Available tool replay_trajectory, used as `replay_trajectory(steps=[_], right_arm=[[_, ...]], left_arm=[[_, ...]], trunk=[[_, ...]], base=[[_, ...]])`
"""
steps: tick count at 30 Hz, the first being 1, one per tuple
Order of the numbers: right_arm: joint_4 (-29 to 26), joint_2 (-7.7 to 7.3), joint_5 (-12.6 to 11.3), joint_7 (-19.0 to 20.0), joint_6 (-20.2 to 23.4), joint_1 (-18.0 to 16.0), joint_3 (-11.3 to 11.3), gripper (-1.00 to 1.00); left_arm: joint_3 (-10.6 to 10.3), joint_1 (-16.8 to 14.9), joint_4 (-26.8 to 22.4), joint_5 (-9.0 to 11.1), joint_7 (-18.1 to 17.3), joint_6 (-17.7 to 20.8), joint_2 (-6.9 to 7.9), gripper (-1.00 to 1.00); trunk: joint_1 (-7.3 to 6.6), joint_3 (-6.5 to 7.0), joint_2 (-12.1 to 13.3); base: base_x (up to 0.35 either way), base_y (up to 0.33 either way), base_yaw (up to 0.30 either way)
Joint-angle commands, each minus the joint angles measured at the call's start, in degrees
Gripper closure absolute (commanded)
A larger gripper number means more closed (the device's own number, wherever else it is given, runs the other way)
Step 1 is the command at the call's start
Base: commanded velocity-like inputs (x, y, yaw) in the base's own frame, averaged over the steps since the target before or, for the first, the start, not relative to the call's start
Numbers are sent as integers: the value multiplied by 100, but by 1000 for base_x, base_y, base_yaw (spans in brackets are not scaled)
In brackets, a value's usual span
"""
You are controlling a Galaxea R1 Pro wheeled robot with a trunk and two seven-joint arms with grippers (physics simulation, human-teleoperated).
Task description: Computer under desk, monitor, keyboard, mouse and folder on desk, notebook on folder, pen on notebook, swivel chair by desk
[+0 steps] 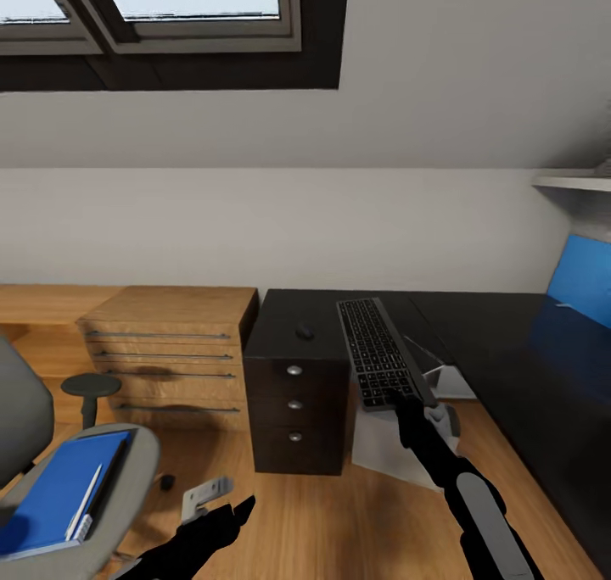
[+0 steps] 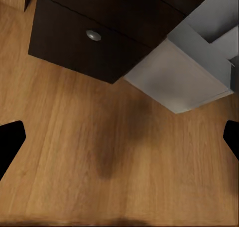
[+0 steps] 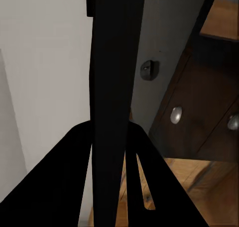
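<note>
— Chair lower left carries what?
— Folder, pen on it. My right gripper, centre frame, clamps the keyboard above the desk; my left gripper gapes wide, bottom.

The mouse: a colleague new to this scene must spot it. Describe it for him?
Find the black desk by the wall. On its left end, above the drawers with silver knobs, sits the mouse, left of the keyboard. It is small, rounded and black.

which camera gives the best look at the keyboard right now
The head view: the keyboard shows key-side up, gripped at its near end by the right hand. In the right wrist view it is a dark edge-on slab.
</note>
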Motion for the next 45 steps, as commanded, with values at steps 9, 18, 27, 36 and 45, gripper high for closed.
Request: replay_trajectory(steps=[9, 18, 27, 36, 45], right_arm=[[-6, 2, -46, 6, 41, -1, -17, 100], [-6, -6, -46, 6, 36, -1, -17, 100], [-6, -7, -55, -3, 41, -1, -25, 100], [-3, -15, -55, -3, 64, -1, -26, 100], [10, -31, -47, -2, 256, -1, -26, 100]], left_arm=[[-1, -1, -10, 65, 45, 16, 0, -100], [-8, -1, -10, 65, 46, 16, 0, -100], [-2, -1, -24, 65, 45, 17, 15, -100], [-12, -1, -27, 65, 45, 18, 11, -100], [-48, -1, -35, 54, 47, 18, 0, -100]], trunk=[[-202, 157, 359], [-400, 319, 720], [-597, 481, 1081], [-795, 642, 1442], [-993, 804, 1803]], base=[[-343, -8, 0], [-344, 0, 0], [-344, 0, 0], [-344, -34, 0], [-316, -188, 0]])
